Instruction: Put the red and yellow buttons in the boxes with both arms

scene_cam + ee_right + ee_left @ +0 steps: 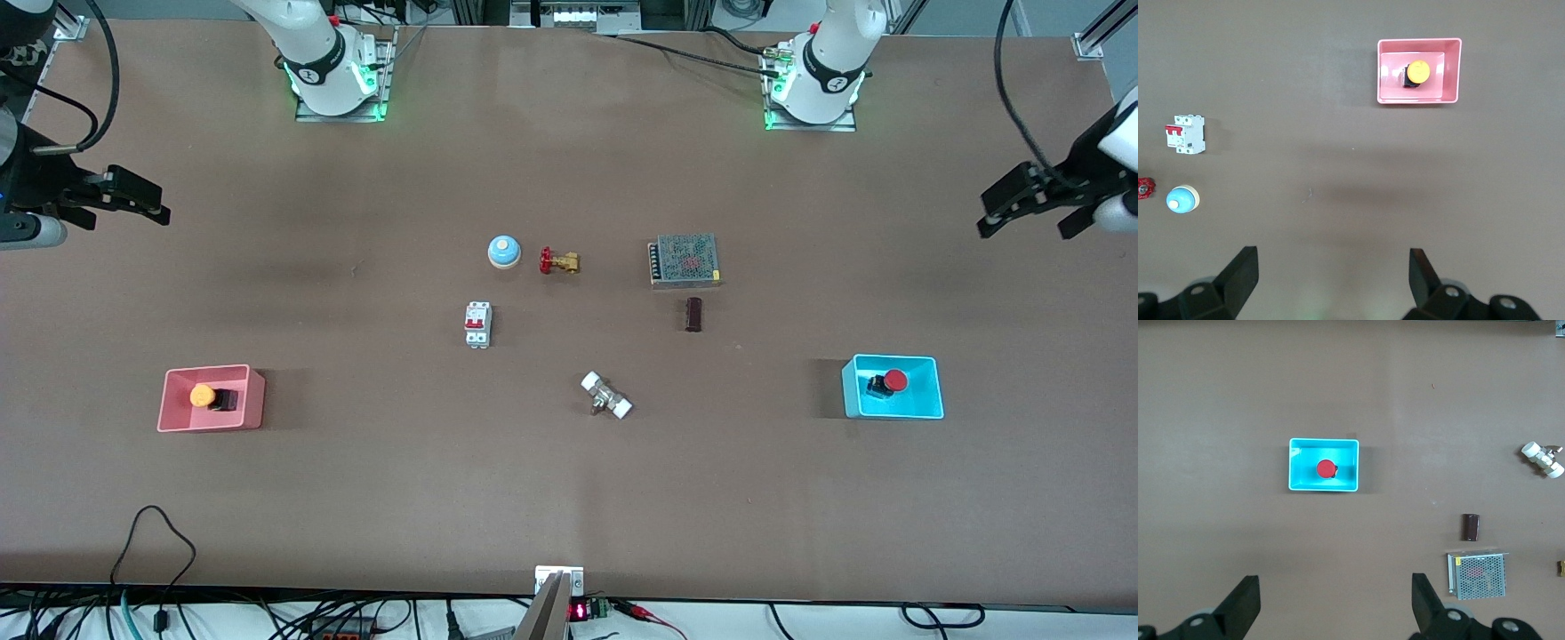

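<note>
The yellow button lies in the pink box toward the right arm's end of the table; it shows in the right wrist view in the pink box. The red button lies in the cyan box toward the left arm's end; it shows in the left wrist view in the cyan box. My right gripper is open and empty, raised at the table's end. My left gripper is open and empty, raised at the other end.
In the middle lie a blue-domed bell, a brass valve with red handle, a white breaker, a metal power supply, a dark small block and a white-ended fitting.
</note>
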